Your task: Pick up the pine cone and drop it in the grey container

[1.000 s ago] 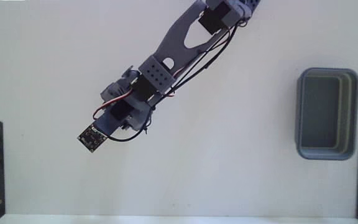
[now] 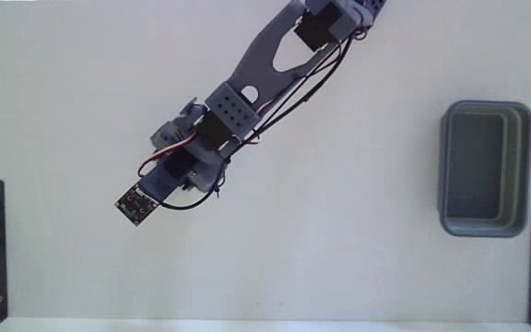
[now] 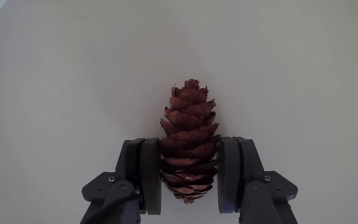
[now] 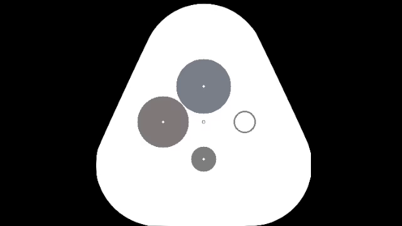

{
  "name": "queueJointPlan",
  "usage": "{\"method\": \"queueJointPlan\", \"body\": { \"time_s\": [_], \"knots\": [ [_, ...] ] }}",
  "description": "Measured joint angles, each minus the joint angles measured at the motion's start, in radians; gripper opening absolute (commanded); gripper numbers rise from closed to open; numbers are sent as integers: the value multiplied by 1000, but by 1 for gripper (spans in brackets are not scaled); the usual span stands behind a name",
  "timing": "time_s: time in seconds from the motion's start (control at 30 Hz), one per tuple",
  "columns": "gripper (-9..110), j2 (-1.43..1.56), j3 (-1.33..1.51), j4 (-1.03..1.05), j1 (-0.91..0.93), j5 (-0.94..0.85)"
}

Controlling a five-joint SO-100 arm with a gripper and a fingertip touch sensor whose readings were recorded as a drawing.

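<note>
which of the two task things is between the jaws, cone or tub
The pine cone: both jaws press its lower half in the wrist view. The grey container sits empty, far right in the fixed view.

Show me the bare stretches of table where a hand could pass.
In the fixed view, the white table lies bare between the arm and the grey container, and all along the bottom edge. The tub holds nothing visible. The crowded spot is under the arm's end, where the gripper flanks the pine cone closely on both sides.
</note>
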Motion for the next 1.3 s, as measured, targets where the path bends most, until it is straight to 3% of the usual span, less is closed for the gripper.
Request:
{"method": "queueJointPlan", "body": {
  "time_s": [0.73, 1.3],
  "knots": [
    [47, -20, -235, 207, -2, 0],
    [47, -166, -699, 535, 0, 0]
  ]
}}
